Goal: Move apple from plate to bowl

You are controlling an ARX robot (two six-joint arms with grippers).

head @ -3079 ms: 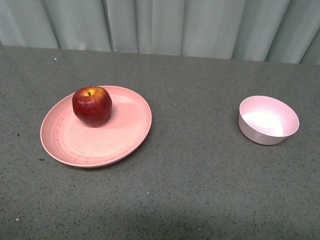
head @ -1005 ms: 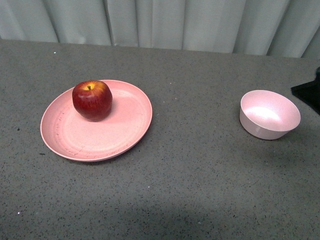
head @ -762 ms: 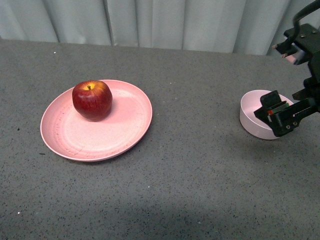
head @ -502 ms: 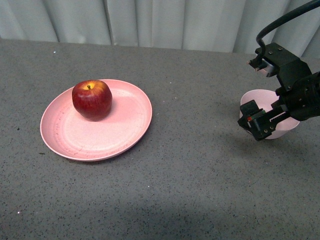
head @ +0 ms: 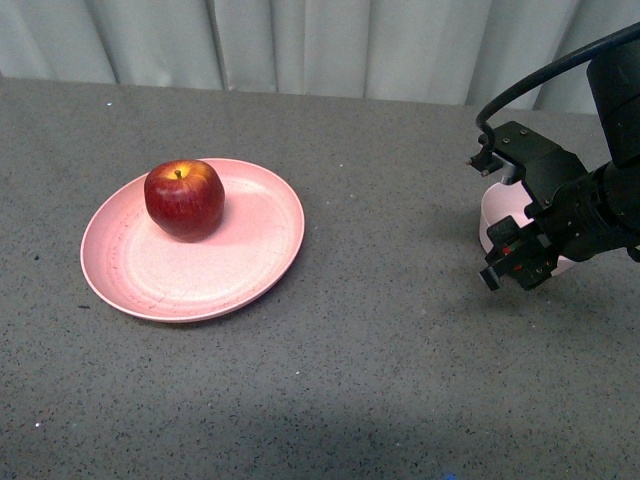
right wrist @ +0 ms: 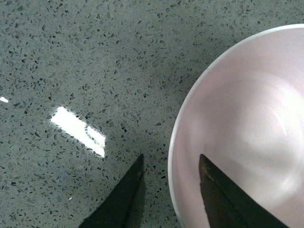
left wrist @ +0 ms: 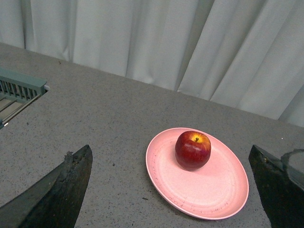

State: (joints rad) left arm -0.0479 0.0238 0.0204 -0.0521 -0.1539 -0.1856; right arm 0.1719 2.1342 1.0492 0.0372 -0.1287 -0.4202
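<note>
The apple (head: 184, 199) sits on the salmon-pink plate (head: 200, 292), on the far-left part of it, with the stem up and the yellow patch around the stem visible. The plate lies on the left side of the grey speckled table (head: 380, 360), and a pale curtain (head: 300, 45) hangs behind the far edge. The small pale-pink bowl (head: 494, 214) stands on the right side of the table, well apart from the plate, and nothing is in it. The right gripper (head: 512, 265) is at the near-left side of the bowl and covers a big part of it in the front view; a black cable goes up from the arm. In the right wrist view its two dark fingers (right wrist: 118, 204) have a narrow gap between them: one is over the table, the other is over the inside of the bowl, and the rim of the bowl runs between them. They hold nothing, and I cannot tell if they touch the rim. The left gripper (left wrist: 169, 149) does not appear in the front view. In the left wrist view its fingers (left wrist: 57, 194) are spread wide and hold nothing, with the plate and the apple seen between them, further away on the table.
</note>
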